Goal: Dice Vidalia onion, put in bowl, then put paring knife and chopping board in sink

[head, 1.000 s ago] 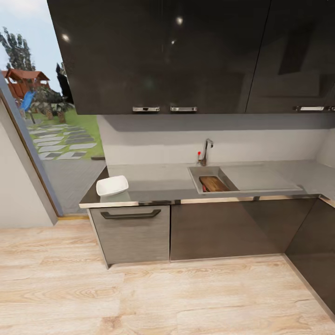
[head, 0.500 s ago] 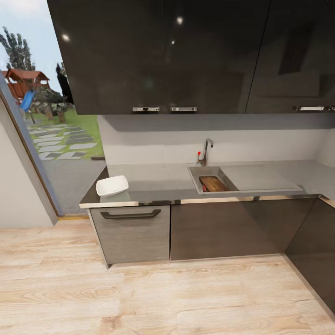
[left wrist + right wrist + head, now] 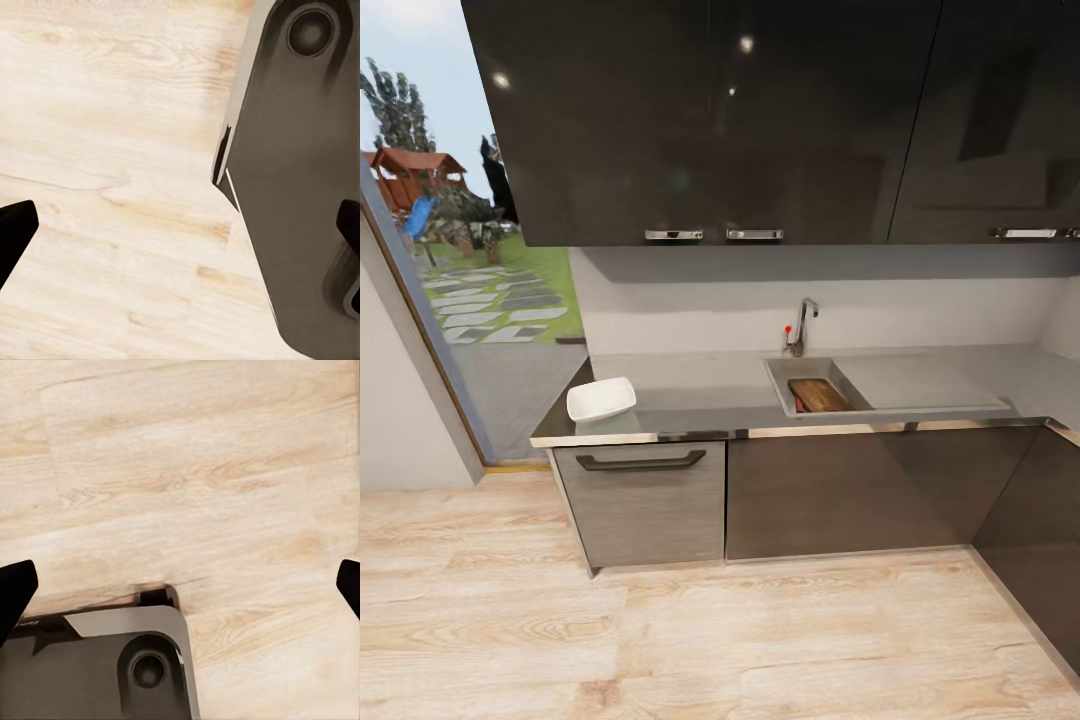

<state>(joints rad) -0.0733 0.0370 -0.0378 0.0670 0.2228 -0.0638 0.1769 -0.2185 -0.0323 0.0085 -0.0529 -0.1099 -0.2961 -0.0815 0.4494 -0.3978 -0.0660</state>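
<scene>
sink [image 3: 807, 372]: rectangular grey steel basin, flat drainboard to its right, curved chrome tap [image 3: 801, 326] with red dot behind.
chopping board [image 3: 819, 395]: dark brown wood, rounded corners, lying inside the basin.
paring knife [image 3: 799, 406]: just a red sliver at the board's near left corner; blade too small to make out.
bowl [image 3: 601, 399]: white, squarish, flared sides, on the countertop [image 3: 700, 392] near its left end, well apart from the sink.
countertop: smooth grey, thin metallic edge, dark glossy cabinets below and above.
my left gripper [image 3: 180, 229]: fingers spread wide, nothing between them, over pale wood-grain floor [image 3: 112, 150] and my dark base.
my right gripper [image 3: 180, 585]: same, splayed and empty.
</scene>
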